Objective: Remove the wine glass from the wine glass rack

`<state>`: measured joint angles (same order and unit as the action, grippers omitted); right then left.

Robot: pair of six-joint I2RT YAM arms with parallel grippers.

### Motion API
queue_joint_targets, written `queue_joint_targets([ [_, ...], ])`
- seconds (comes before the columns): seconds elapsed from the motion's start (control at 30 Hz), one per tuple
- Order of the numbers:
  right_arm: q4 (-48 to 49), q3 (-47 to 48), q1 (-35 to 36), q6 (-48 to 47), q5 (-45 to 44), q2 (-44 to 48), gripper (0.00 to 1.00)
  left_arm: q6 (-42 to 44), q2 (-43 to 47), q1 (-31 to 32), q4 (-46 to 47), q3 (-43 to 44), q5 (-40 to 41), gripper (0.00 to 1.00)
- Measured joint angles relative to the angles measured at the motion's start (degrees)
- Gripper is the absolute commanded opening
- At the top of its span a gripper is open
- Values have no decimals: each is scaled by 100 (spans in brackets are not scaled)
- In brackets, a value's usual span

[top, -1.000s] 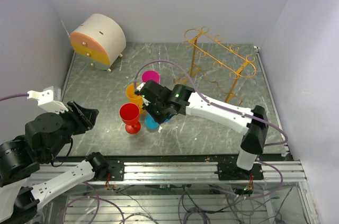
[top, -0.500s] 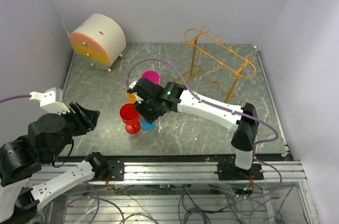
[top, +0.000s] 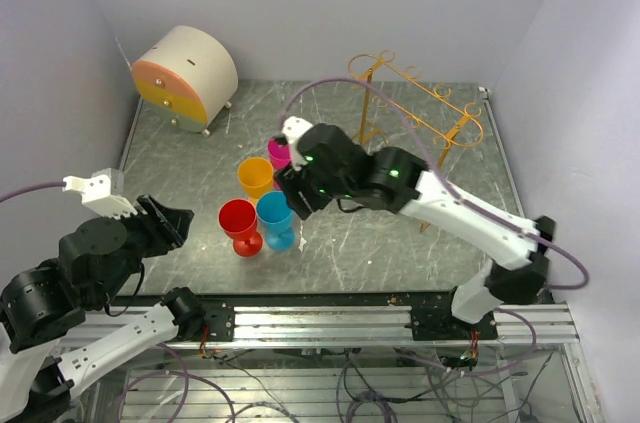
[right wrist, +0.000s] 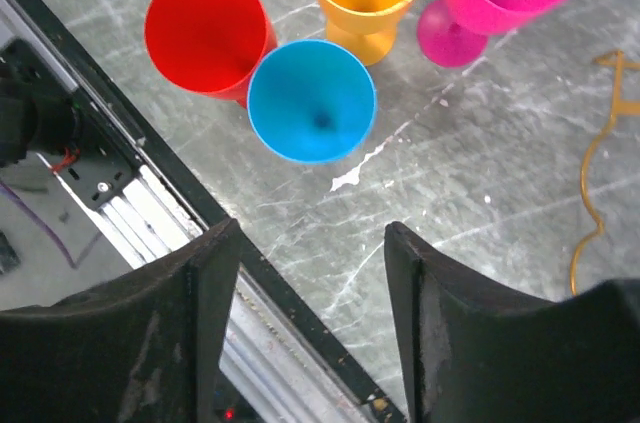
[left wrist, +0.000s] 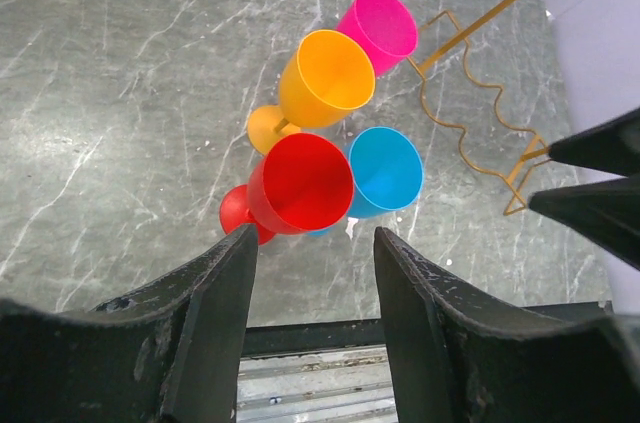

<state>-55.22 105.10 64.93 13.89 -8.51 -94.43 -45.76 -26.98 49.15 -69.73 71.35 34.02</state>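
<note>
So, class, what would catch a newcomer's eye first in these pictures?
Four bright plastic cups cluster mid-table: the red wine glass, blue wine glass, orange wine glass and pink wine glass. Back right stands the thin gold wire rack with scroll ends, no glass on it; back left, a round cream-and-orange drawer box.

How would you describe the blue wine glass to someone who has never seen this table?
On the grey marbled table, four plastic wine glasses stand clustered left of the gold wire rack. The turquoise-blue glass is in the row nearer the arm bases, right of the red glass. It alone is blue; the orange glass and pink glass stand behind.
</note>
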Motion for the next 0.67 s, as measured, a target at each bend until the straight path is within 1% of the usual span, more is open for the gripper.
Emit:
queue_joint_targets([
  [0.17, 315, -852, 0, 258, -450, 1161, 67, 37, 136, 0, 160, -63, -66, 60],
  [0.4, 739, -2079, 0, 695, -839, 2011, 68, 37, 133, 0, 238, -162, -116, 60],
  [0.53, 905, -2463, 0, 844, -935, 2459, 67, 46, 136, 0, 267, -267, -129, 60],
  [0.67, 1113, -2638, 0, 977, -1084, 2927, 70, 55, 138, 0, 271, -295, -131, 60],
])
